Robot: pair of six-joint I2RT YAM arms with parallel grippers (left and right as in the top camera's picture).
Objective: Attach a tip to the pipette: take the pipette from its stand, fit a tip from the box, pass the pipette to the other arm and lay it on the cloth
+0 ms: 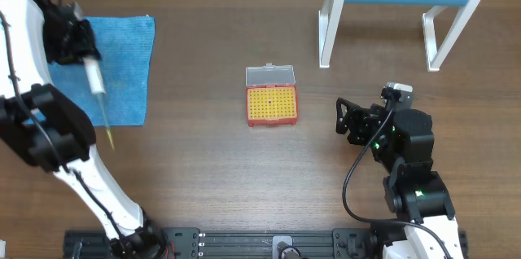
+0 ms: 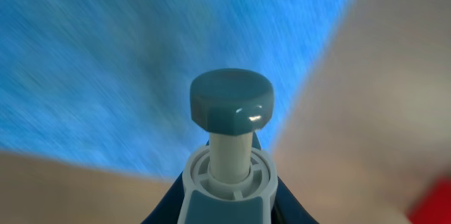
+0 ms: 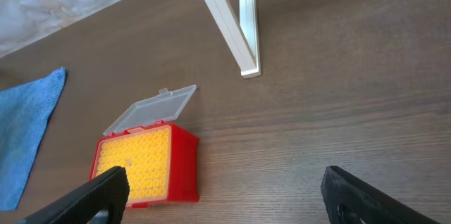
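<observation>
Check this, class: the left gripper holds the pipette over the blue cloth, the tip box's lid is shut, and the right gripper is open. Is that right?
One detail is wrong: the tip box has its lid standing open, as the right wrist view shows. The rest holds: the left gripper holds the pipette over the blue cloth, and the right gripper is open.

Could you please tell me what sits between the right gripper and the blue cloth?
The open red tip box stands between the right gripper and the blue cloth, as the top view shows.
</observation>
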